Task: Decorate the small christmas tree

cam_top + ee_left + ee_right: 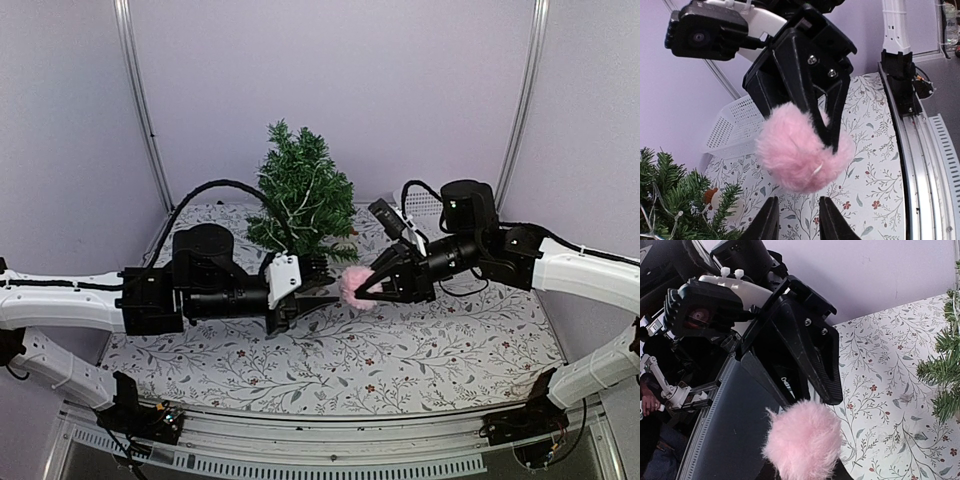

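The small christmas tree stands at the back middle of the table, with a thin light string on it. It also shows in the left wrist view and the right wrist view. My right gripper is shut on a fluffy pink pom-pom in front of the tree, above the table. My left gripper faces it, open. In the left wrist view my left gripper is empty, the pom-pom just beyond its tips. In the right wrist view the pom-pom covers my right gripper.
A white mesh basket stands at the back right, also in the left wrist view. A small orange and white ornament sits among the lower branches. The floral tablecloth covers the table. Metal rails run along its near edge.
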{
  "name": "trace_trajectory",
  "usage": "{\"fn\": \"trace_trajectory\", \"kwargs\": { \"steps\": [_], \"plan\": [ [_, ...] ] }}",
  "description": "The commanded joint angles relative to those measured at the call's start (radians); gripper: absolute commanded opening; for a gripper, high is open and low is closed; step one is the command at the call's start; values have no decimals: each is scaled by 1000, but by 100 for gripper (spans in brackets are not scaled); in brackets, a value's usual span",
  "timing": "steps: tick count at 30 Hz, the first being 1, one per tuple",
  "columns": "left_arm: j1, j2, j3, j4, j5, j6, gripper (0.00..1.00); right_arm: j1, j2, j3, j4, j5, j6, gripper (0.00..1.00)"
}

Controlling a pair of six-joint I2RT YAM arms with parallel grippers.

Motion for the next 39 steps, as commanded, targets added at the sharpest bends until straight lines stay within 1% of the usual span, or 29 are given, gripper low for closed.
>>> {"fn": "trace_trajectory", "kwargs": {
  "steps": [1,4,6,9,11,14,22,33,39],
  "plan": [
    [-14,-15,0,0,-26,32,29,-6,1,-20,65,-67,90,0],
    [-13,-10,-2,3,-30,39,29,-9,-3,-32,114,-96,116,0],
    [-11,-4,-18,18,-13,25,32,-35,-6,-38,175,-139,154,0],
    [-3,-26,-70,106,8,-39,38,-82,-15,-41,281,-199,263,0],
    [6,-43,-94,165,31,-84,39,-106,-22,-36,322,-230,310,0],
    [9,-27,-95,208,51,-101,40,-115,-26,-32,406,-260,381,0],
    [14,55,-63,326,22,-140,43,-116,-17,-22,476,-289,446,0],
    [27,116,-26,364,-11,-141,43,-114,-23,-25,489,-317,458,0],
    [29,141,-8,383,27,-137,42,-112,-23,-26,491,-327,458,0]
  ]
}}
